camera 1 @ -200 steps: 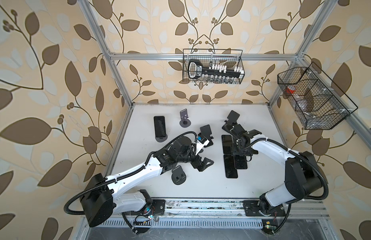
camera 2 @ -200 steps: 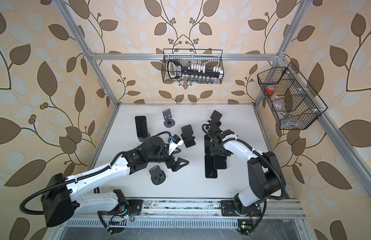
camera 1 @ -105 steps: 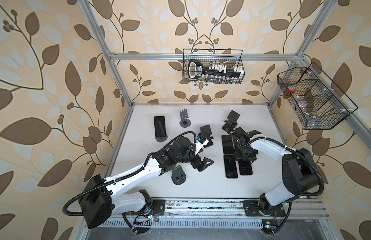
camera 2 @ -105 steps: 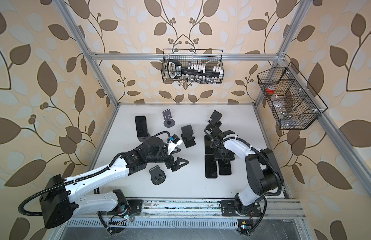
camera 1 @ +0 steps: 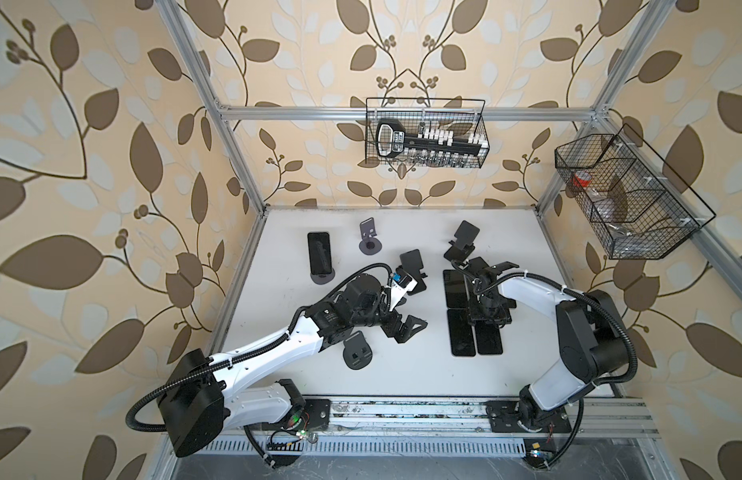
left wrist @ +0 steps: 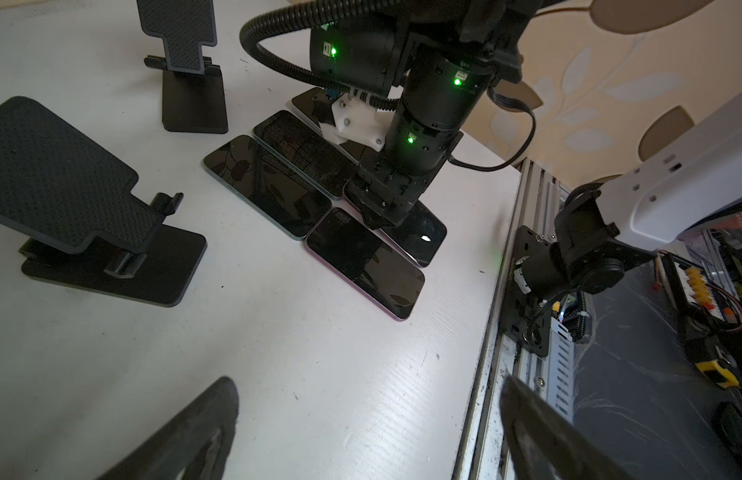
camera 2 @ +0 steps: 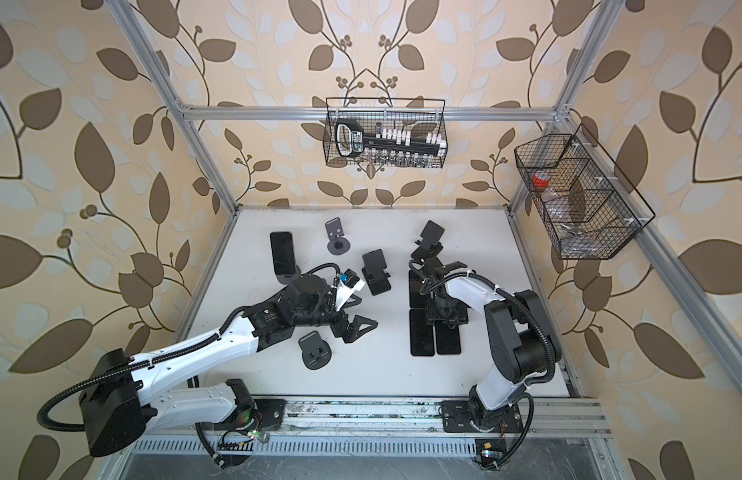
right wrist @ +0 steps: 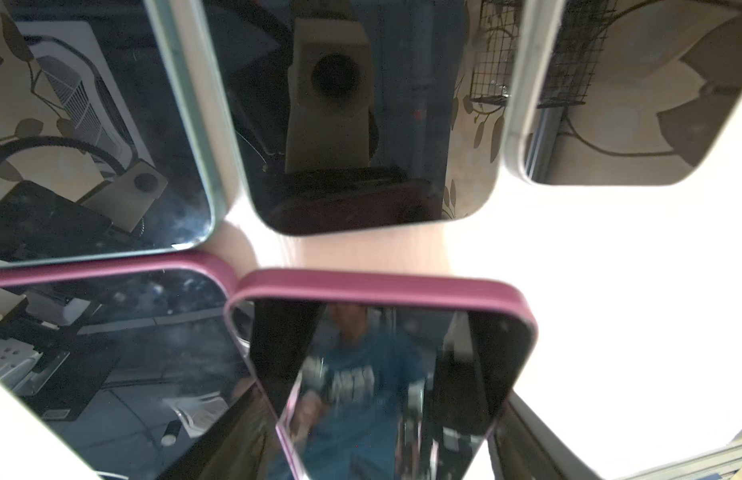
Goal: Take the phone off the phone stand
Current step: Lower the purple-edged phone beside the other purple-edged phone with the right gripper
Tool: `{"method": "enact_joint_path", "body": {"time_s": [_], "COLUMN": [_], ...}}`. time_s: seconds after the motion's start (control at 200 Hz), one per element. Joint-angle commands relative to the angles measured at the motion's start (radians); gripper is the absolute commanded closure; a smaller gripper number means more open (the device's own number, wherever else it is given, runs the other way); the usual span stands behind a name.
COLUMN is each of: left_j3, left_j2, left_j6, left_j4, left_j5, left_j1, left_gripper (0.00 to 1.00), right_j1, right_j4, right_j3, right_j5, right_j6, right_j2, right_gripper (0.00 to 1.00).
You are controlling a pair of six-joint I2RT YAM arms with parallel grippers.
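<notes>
Phone [camera 1: 490, 345] with a glossy black screen and a pink rim lies flat, screen up, on the white worktop [camera 1: 411, 374], toward 4 o'clock from its middle, just beside a second pink-rimmed phone [camera 1: 461, 338] at its 9 o'clock. Right tool [camera 1: 489, 321] stands on its 12 o'clock end; whether it grips the phone or is released cannot be told. Left tool [camera 1: 411, 331] hangs released and empty near the worktop's middle. Toward 10 o'clock another phone [camera 1: 319, 255] leans on a round stand [camera 1: 321, 277].
</notes>
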Motion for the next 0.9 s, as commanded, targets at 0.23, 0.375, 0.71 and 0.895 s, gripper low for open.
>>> {"method": "enact_joint_path", "body": {"time_s": [0.23, 0.375, 0.71, 0.895], "left_j3": [-0.016, -0.014, -0.005, -0.022], "left_j2": [-0.018, -0.018, -0.031, -0.068], "left_j6": [-0.002, -0.003, 0.006, 0.011], "left_j4": [0.035, 0.032, 0.025, 0.047], "left_j5": [-0.017, -0.02, -0.031, -0.093], "left_j1": [-0.008, -0.008, -0.008, -0.008], "left_gripper": [0.02, 0.02, 0.02, 0.03], "right_j1": [-0.011, -0.016, -0.033, -0.033], "right_j4": [-0.008, -0.009, -0.024, -0.036], "right_j3": [0.0, -0.006, 0.0, 0.038], "right_j5": [-0.016, -0.017, -0.007, -0.011], "right_j6": [-0.011, -0.008, 0.001, 0.004], "right_j2": [0.019, 0.013, -0.032, -0.069], "right_gripper": [0.22, 0.2, 0.21, 0.22]}}
